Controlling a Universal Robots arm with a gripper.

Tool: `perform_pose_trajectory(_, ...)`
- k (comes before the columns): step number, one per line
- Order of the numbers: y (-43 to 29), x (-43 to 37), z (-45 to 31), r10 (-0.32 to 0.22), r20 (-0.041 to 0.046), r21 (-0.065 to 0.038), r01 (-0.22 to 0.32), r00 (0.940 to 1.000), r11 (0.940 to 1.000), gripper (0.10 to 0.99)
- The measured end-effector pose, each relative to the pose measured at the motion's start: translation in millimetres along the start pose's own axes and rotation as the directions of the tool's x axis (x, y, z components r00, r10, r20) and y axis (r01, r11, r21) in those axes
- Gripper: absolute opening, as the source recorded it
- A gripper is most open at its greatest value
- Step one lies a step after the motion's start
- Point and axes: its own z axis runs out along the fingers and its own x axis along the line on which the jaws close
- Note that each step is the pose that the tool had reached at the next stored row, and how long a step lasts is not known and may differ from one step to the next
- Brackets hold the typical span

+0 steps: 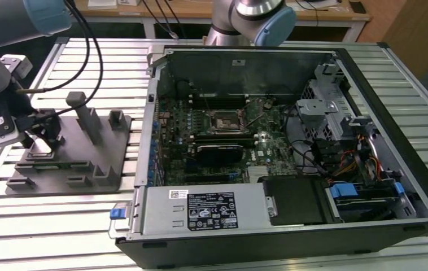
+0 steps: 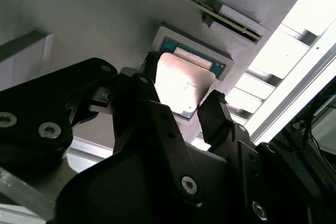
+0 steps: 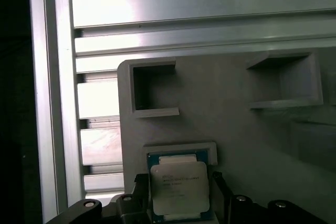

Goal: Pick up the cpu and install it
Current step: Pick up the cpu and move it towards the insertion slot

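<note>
The cpu [image 3: 179,186], a flat square chip with a silvery top plate and a blue-green rim, lies in a shallow square pocket of the grey fixture [image 1: 78,169]. The fixture sits on the slatted table at the exterior view's left. My gripper [image 1: 40,144] is down over that pocket. In both wrist views its black fingers [image 2: 152,72] stand against two opposite edges of the cpu [image 2: 184,85], open around it, and the chip is level in its pocket. The black motherboard socket [image 1: 222,121] lies inside the open computer case, with its metal frame around it.
The open computer case [image 1: 274,226] fills the table's middle and the exterior view's right, with cables, a drive cage and a power supply inside. Upright grey posts [image 1: 86,116] rise from the fixture beside my gripper. A second robot arm [image 1: 263,17] stands behind the case.
</note>
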Motion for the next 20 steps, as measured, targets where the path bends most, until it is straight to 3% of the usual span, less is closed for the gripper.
perform_pose_trajectory(17,0.1,-1.8,1.5,-0.011,-0.0009,0.0,0.011,0.9999,0.9999,0.592)
perform_pose_trajectory(19,0.1,-1.8,1.5,-0.011,-0.0009,0.0,0.011,0.9999,0.9999,0.604)
perform_pose_trajectory(20,0.1,-1.8,1.5,-0.011,-0.0009,0.0,0.011,0.9999,0.9999,0.663)
